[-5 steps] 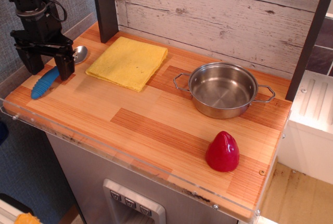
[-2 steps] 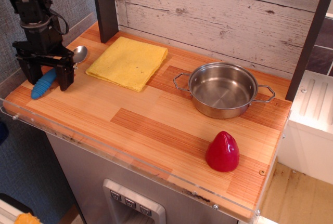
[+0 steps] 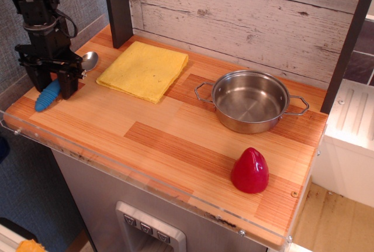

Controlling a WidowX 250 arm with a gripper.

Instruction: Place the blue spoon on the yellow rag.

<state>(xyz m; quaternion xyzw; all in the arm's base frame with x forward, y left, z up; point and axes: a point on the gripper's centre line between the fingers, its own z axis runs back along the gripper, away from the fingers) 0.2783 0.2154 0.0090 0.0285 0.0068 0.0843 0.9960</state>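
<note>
Looking down, we see our gripper [image 3: 54, 85] open, one finger each side of the blue spoon [image 3: 49, 95], beside the yellow rag [image 3: 144, 69].

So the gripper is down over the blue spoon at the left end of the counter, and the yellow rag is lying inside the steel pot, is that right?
Not quite. In the observation.image view the yellow rag lies flat on the wooden counter, left of the steel pot, which is empty. The rest holds: the gripper is down over the blue spoon at the left end.

one spoon [image 3: 49, 91], one rag [image 3: 144, 69], one pot [image 3: 250, 100]
</note>
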